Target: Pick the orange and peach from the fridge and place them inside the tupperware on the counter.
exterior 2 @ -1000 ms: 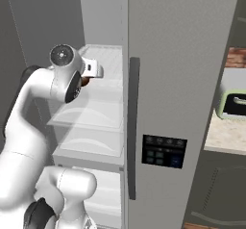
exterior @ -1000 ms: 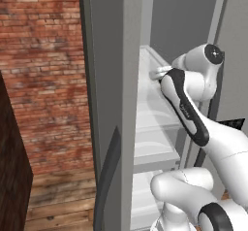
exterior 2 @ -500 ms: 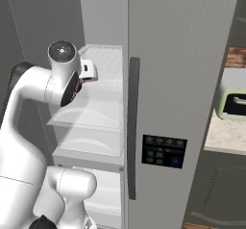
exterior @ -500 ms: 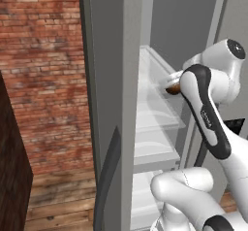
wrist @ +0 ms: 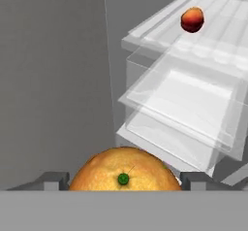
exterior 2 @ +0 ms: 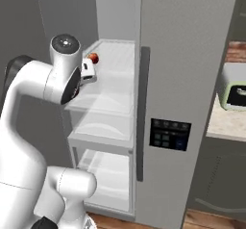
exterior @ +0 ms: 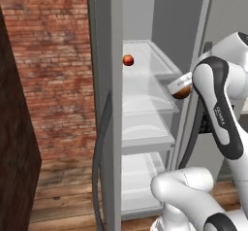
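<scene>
Orange, clenched in the hand, has come out past the fridge shelf, peach left behind.

A rendered kitchen: open grey fridge with translucent shelves, brick wall, stone counter.

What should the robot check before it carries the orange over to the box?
1. Orange held between the fingertips of the gripper: ok, it sits right between them.
2. Orange out of the fridge: ok, in the left base view it hangs in front of the shelves.
3. Peach safe: ok, it rests alone on the upper shelf.
4. Fridge door out of the arm's way: ok, it stands wide open.
5. Tupperware ready on the counter: cannot tell, the toaster oven is what shows there.
</scene>
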